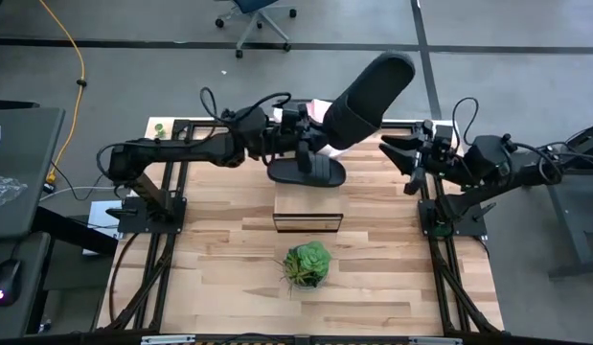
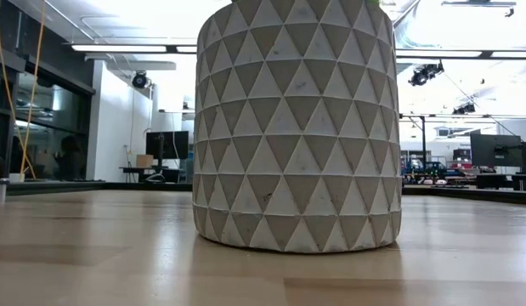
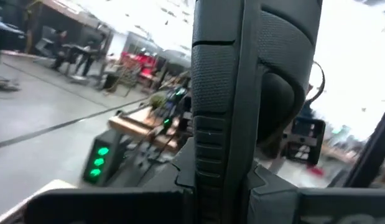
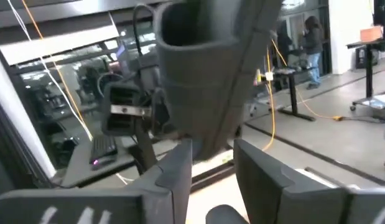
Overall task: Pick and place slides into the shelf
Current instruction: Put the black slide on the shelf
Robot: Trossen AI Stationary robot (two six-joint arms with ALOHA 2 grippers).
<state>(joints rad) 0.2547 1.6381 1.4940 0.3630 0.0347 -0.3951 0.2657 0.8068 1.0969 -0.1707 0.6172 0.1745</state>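
Black slide (image 1: 373, 91) is off the table, tilted up and out from the L gripper (image 1: 303, 134), which is clamped on one end. Looks light, rubbery and semi-stiff w/ a textured sole, so it prob. won't slip. The free end may sag or swing, so best hold is a sole edge or the strap. 2nd black slide (image 1: 307, 171) lies just below that claw, the shelf (image 1: 308, 203) just past it. Pink slide (image 1: 320, 107) is beside the claw. R gripper (image 1: 403, 161) has its fingers apart, near the raised slide; can't tell if touching.
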